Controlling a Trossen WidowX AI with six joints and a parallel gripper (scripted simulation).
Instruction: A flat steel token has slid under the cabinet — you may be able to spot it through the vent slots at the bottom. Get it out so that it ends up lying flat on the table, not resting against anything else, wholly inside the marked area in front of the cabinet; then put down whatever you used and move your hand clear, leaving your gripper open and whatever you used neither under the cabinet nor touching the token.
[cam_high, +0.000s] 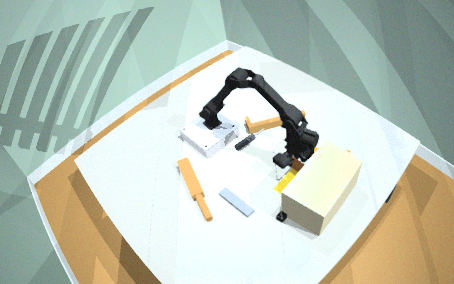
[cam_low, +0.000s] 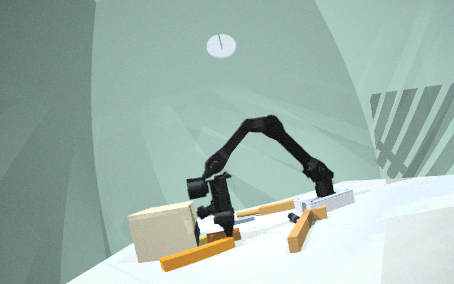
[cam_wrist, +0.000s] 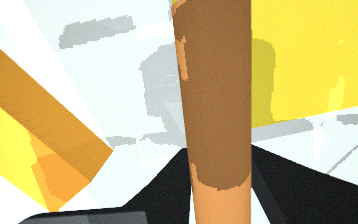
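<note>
My gripper (cam_low: 228, 234) (cam_wrist: 214, 152) is shut on a brown-orange wooden bar (cam_high: 298, 164) (cam_low: 216, 236) (cam_wrist: 217, 90), low in front of the pale cabinet (cam_high: 322, 182) (cam_low: 162, 232). The bar runs away from the fingers across the yellow marked area (cam_high: 285, 182) (cam_low: 203, 240) (cam_wrist: 312, 60); its far end is out of the wrist view, and the cabinet hides part of it in the top view. I cannot see the steel token in any view. The cabinet's vent slots cannot be made out.
A separate orange bar (cam_low: 197, 254) (cam_wrist: 60, 110) lies beside the cabinet, near the gripper. An orange L-shaped piece (cam_high: 265, 124) (cam_low: 300, 235), a dark-handled screwdriver (cam_high: 245, 142), a blue-grey strip (cam_high: 236, 202) and an orange paddle (cam_high: 190, 179) lie farther off, toward the arm's base and open side.
</note>
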